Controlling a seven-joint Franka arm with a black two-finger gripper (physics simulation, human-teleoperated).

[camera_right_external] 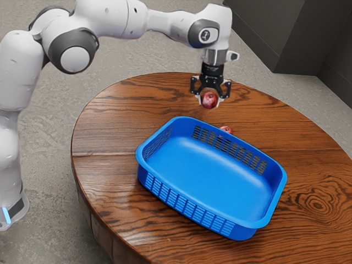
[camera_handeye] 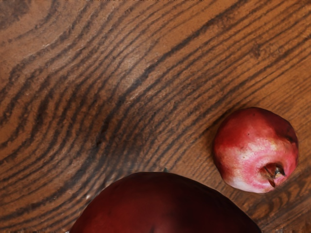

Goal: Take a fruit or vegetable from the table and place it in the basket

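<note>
My gripper [camera_right_external: 209,101] is above the table's far part in the exterior view, its two fingers on either side of a red fruit [camera_right_external: 209,99] and touching it. The same fruit [camera_handeye: 165,206] looms dark at the wrist view's lower edge. A second red fruit, a pomegranate [camera_right_external: 226,130], rests on the table just behind the basket's far wall, partly hidden by it. In the wrist view this pomegranate [camera_handeye: 255,150] shows its crown. The blue basket [camera_right_external: 212,221] stands upright with nothing inside.
The round wooden table [camera_right_external: 113,181] extends around the basket on all sides. The basket's raised far rim lies between the hand and the basket's inside. Dark cabinets [camera_right_external: 264,33] stand beyond the table.
</note>
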